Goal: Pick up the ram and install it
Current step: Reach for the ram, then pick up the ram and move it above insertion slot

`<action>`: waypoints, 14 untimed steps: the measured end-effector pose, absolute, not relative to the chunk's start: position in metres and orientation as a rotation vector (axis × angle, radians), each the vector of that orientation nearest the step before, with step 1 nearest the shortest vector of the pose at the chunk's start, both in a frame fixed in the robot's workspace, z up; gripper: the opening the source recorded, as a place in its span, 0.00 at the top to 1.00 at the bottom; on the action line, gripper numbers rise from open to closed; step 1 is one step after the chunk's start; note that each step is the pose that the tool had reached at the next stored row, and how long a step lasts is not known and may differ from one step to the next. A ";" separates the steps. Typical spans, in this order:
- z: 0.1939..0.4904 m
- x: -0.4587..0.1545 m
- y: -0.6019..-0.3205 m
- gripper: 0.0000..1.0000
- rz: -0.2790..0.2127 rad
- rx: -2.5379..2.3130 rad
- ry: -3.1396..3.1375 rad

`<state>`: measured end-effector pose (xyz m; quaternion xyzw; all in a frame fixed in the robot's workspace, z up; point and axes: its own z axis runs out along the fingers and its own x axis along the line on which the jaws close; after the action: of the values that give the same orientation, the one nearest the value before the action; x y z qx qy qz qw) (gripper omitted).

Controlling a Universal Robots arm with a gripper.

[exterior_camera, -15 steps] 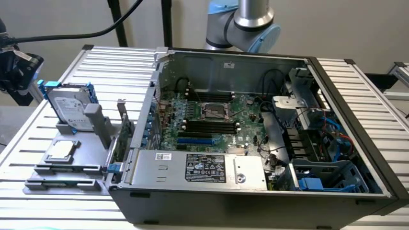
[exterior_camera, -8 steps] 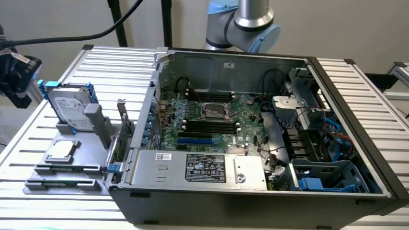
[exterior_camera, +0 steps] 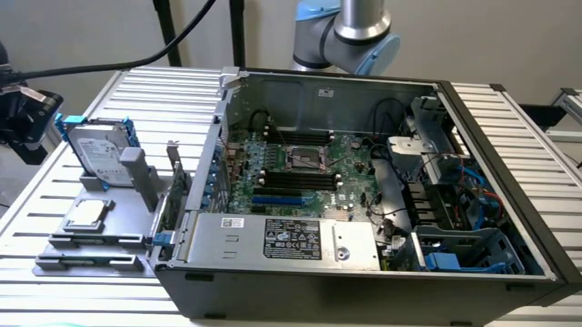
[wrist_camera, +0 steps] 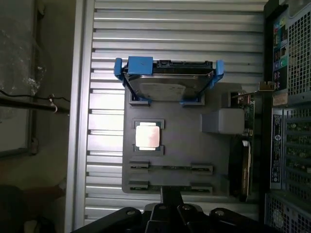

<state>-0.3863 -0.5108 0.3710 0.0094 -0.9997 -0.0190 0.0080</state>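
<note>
A grey holder (wrist_camera: pixel 180 141) lies on the slatted table beside the open computer case (exterior_camera: pixel 364 272). Two thin ram sticks (wrist_camera: pixel 170 168) (wrist_camera: pixel 169 186) stand on edge in the holder's slots and show as narrow lines. In the exterior view that end of the holder (exterior_camera: pixel 91 262) lies nearest the front. My gripper (wrist_camera: pixel 170 193) hangs above the holder's edge closest to the ram sticks. Its fingers are shut together with nothing between them. Inside the case, the motherboard's black memory slots (exterior_camera: pixel 300 178) lie above and below the CPU socket (exterior_camera: pixel 307 158).
The holder also carries a hard drive in a blue frame (wrist_camera: pixel 165 80), a silver CPU chip (wrist_camera: pixel 147 136) and an expansion card (wrist_camera: pixel 245 160) on edge beside the case wall. A black device with a cable (exterior_camera: pixel 23 119) sits at the exterior view's left edge.
</note>
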 end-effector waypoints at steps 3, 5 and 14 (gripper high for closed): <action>0.367 -0.384 -0.517 0.89 -0.060 0.029 -3.125; 0.364 -0.384 -0.520 0.89 -0.060 0.029 -3.125; 0.357 -0.383 -0.522 0.89 -0.056 0.207 -3.116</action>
<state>-0.3833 -0.5220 0.3566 0.0664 -0.9976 -0.0180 0.0091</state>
